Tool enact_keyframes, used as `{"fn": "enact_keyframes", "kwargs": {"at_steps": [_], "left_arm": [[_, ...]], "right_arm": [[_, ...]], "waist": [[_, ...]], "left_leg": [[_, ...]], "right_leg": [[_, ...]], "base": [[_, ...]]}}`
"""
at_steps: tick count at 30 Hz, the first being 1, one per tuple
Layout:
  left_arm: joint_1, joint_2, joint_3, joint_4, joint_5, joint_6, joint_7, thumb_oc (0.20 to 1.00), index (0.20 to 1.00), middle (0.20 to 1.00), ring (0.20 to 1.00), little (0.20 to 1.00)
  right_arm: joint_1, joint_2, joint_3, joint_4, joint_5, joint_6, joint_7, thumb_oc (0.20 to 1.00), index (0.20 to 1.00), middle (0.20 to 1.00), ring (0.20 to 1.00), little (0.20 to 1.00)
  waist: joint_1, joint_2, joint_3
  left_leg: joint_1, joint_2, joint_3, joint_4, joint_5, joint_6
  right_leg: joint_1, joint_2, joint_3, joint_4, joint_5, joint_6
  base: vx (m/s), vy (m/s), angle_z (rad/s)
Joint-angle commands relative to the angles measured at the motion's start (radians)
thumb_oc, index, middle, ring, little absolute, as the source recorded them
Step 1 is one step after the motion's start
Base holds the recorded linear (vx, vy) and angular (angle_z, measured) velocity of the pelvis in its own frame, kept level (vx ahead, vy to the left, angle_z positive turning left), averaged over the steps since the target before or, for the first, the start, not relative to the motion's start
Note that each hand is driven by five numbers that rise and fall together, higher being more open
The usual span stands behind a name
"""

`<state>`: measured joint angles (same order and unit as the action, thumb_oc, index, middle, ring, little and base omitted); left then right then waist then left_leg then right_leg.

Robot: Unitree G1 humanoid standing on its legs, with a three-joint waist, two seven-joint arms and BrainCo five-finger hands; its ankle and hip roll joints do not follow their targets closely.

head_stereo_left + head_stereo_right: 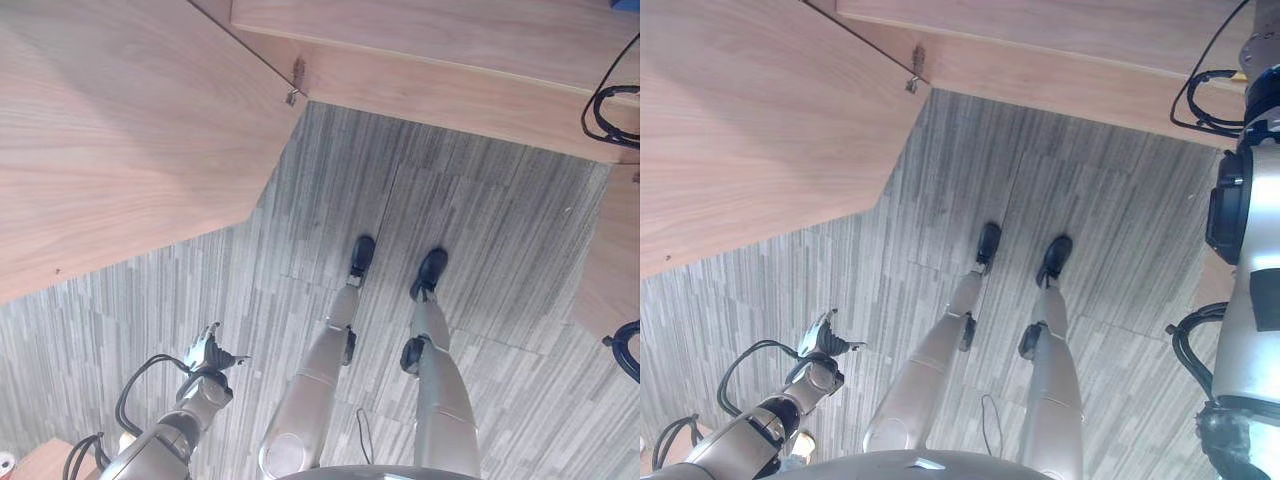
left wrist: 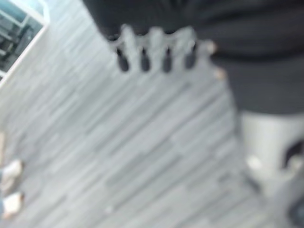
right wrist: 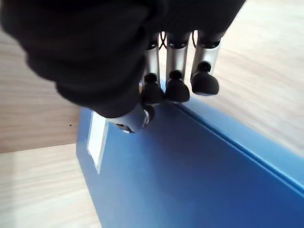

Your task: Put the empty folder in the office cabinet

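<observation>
The blue folder (image 3: 190, 171) shows in the right wrist view, close under the right hand (image 3: 118, 71), lying against pale wood surfaces (image 3: 38, 185). A white label (image 3: 99, 142) sits on its spine. The dark tips of the fingers (image 3: 176, 90) rest along the folder's upper edge, with the thumb pressed at the face beside the label, so the hand pinches the folder.

In the head views, an open wooden cabinet door (image 1: 120, 130) swings out on the left, a small metal hinge (image 1: 296, 82) at its inner corner, beside the cabinet's wooden body (image 1: 440, 60). Below lies grey striped carpet floor (image 1: 500, 220). The left hand (image 1: 210, 352) hangs low over the carpet, its fingers (image 2: 156, 47) relaxed and spread, holding nothing.
</observation>
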<state>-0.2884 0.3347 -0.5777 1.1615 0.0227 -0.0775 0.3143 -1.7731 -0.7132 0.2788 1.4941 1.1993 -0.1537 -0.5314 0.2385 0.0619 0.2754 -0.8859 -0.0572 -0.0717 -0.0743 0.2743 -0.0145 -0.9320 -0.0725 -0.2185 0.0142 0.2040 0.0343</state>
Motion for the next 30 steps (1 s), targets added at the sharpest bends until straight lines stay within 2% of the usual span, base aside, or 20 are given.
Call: {"fn": "enact_keyframes", "kwargs": {"at_steps": [1,4,17,26,29,30], "left_arm": [[-0.037,0.021,0.041,0.078,-0.044,0.022,0.011,1.0,1.0,1.0,1.0,1.0],[-0.029,0.03,0.046,0.065,-0.043,0.022,0.006,1.0,1.0,1.0,1.0,1.0],[0.04,0.06,0.053,0.007,-0.029,0.012,-0.007,1.0,1.0,1.0,1.0,1.0],[0.026,0.058,0.054,0.016,-0.035,0.014,-0.001,1.0,1.0,1.0,1.0,1.0],[0.019,0.051,0.054,0.03,-0.036,0.016,0.007,1.0,1.0,1.0,1.0,1.0],[0.011,0.044,0.054,0.041,-0.037,0.018,0.019,1.0,1.0,1.0,1.0,1.0]], "right_arm": [[-0.008,-0.013,0.124,-0.037,0.005,-0.019,0.052,0.2,0.2,0.2,0.2,0.2],[-0.006,-0.011,0.15,-0.063,-0.003,-0.01,0.088,0.2,0.2,0.2,0.2,0.2],[0.012,-0.069,0.153,-0.128,0.02,-0.084,0.159,0.2,0.2,0.2,0.2,0.2],[0.046,-0.056,0.118,-0.1,-0.002,-0.077,0.129,0.2,0.2,0.2,0.2,0.2],[0.057,-0.046,0.097,-0.088,-0.02,-0.083,0.094,0.2,0.2,0.2,0.2,0.2],[0.066,-0.035,0.074,-0.076,-0.04,-0.1,0.052,0.2,0.2,0.2,0.2,0.2]], "waist": [[0.019,0.001,0.051],[0.023,0.0,0.054],[0.051,0.017,0.053],[0.045,0.021,0.052],[0.042,0.019,0.05],[0.037,0.02,0.048]], "left_leg": [[0.014,0.041,-0.014,-0.013,-0.136,-0.148],[0.014,0.041,-0.013,-0.013,-0.135,-0.148],[0.009,0.039,-0.013,-0.013,-0.128,-0.147],[0.022,0.041,-0.01,-0.013,-0.128,-0.147],[0.029,0.041,-0.008,-0.013,-0.131,-0.146],[0.035,0.043,-0.006,-0.013,-0.131,-0.145]], "right_leg": [[0.089,-0.036,0.009,-0.015,-0.145,0.087],[0.084,-0.036,0.01,-0.013,-0.143,0.088],[0.078,-0.04,0.006,-0.01,-0.144,0.092],[0.087,-0.039,0.012,-0.006,-0.142,0.092],[0.092,-0.038,0.014,-0.005,-0.141,0.092],[0.099,-0.037,0.016,-0.004,-0.14,0.091]], "base": [[0.0,0.0,0.0],[0.0,0.0,0.0],[0.0,0.0,0.0],[0.0,0.0,0.0],[0.0,0.0,0.0],[0.0,0.0,0.0]]}}
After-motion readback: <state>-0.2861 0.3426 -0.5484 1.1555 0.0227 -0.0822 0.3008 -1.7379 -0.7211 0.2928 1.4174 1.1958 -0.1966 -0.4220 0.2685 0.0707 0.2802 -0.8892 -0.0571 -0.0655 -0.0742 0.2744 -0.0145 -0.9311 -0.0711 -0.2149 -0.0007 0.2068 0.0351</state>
